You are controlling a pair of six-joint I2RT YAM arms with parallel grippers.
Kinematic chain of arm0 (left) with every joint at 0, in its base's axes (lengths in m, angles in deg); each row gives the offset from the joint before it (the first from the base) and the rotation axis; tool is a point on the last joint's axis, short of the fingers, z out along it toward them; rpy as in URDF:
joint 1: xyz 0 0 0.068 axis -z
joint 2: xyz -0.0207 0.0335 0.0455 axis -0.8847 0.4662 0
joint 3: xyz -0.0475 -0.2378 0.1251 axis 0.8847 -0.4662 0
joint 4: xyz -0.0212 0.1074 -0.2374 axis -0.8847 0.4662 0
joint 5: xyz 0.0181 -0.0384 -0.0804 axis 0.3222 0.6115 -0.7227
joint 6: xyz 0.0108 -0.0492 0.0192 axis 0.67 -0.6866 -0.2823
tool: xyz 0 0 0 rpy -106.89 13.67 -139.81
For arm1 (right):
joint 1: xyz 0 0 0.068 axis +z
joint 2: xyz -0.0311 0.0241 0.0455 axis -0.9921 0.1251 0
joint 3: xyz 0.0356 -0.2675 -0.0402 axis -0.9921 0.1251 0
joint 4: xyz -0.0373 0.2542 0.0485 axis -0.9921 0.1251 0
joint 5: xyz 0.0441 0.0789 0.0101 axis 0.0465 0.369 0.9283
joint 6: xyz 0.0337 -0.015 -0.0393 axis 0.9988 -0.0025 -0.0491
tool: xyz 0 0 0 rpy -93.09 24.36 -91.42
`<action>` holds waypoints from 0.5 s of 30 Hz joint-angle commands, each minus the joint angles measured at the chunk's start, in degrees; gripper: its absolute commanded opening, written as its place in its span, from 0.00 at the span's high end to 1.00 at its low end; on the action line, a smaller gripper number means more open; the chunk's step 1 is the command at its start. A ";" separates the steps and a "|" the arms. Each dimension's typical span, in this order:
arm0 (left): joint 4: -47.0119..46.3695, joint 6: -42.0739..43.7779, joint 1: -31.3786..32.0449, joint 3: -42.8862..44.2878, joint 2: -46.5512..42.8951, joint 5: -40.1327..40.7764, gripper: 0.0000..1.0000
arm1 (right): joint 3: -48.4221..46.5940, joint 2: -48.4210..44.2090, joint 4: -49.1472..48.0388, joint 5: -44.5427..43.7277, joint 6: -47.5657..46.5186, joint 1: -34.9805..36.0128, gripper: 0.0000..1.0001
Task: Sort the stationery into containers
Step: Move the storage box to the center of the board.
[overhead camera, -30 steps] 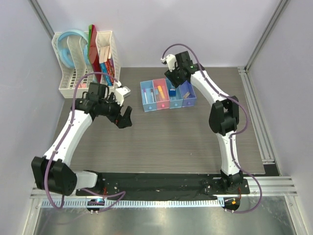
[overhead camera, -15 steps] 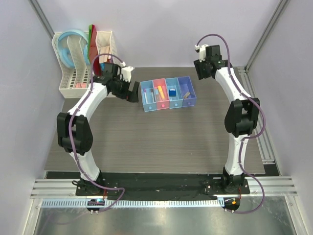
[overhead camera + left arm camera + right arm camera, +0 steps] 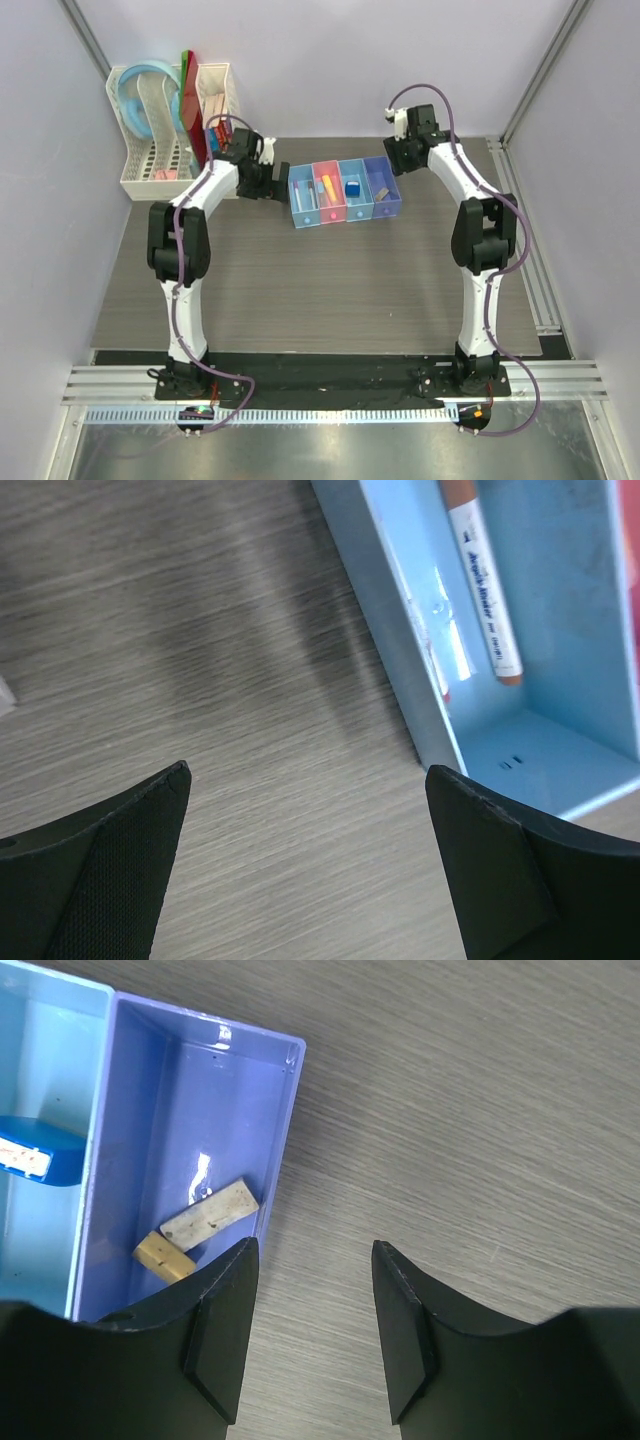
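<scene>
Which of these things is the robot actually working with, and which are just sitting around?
Part of the job:
- row of four bins
- white pen in the end blue bin
- orange-yellow piece in the pink bin
- dark-blue block
- tan piece in the violet bin

Just lying about:
- white mesh rack
- books and folders standing in it

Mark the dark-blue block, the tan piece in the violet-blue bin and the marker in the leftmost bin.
dark-blue block (image 3: 353, 187), top external view, middle of its top face.
tan piece (image 3: 163, 1254), right wrist view, middle of its top face.
marker (image 3: 482, 600), left wrist view, white barrel by the lettering.
</scene>
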 commanded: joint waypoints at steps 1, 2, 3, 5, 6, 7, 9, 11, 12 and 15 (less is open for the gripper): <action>-0.17 -0.76 2.25 2.39 0.56 3.65 0.00 | -0.26 1.22 -1.62 1.78 1.10 -0.02 0.46; -0.17 -0.67 2.52 2.39 0.91 4.00 0.00 | 0.00 1.40 -1.80 2.04 1.19 -0.02 0.46; -0.08 -0.59 2.78 2.66 1.09 4.18 0.00 | 0.53 1.49 -1.97 2.22 1.19 -0.11 0.46; 0.27 -0.41 3.22 3.01 1.35 4.35 0.00 | 1.23 1.66 -2.41 2.39 1.28 -0.02 0.47; 0.53 -0.32 3.31 3.18 1.44 4.36 0.00 | 2.10 1.66 -2.50 2.48 1.28 -0.02 0.47; 0.62 -0.32 3.31 3.71 1.27 4.44 0.00 | 2.55 1.66 -2.68 2.74 1.19 -0.02 0.47; 1.50 0.12 3.31 3.98 0.66 5.32 0.00 | 3.86 1.23 -3.11 2.92 1.01 -0.03 0.47; 1.85 0.64 3.31 3.45 -0.22 5.94 0.00 | 4.57 0.96 -3.47 3.18 0.92 -0.11 0.48; 1.94 0.64 3.31 3.01 -0.75 6.63 0.00 | 5.01 0.96 -3.55 3.27 0.75 -0.03 0.48; 2.03 0.38 3.31 1.78 -3.39 6.99 0.00 | 5.89 0.79 -3.82 3.18 0.66 -0.03 0.48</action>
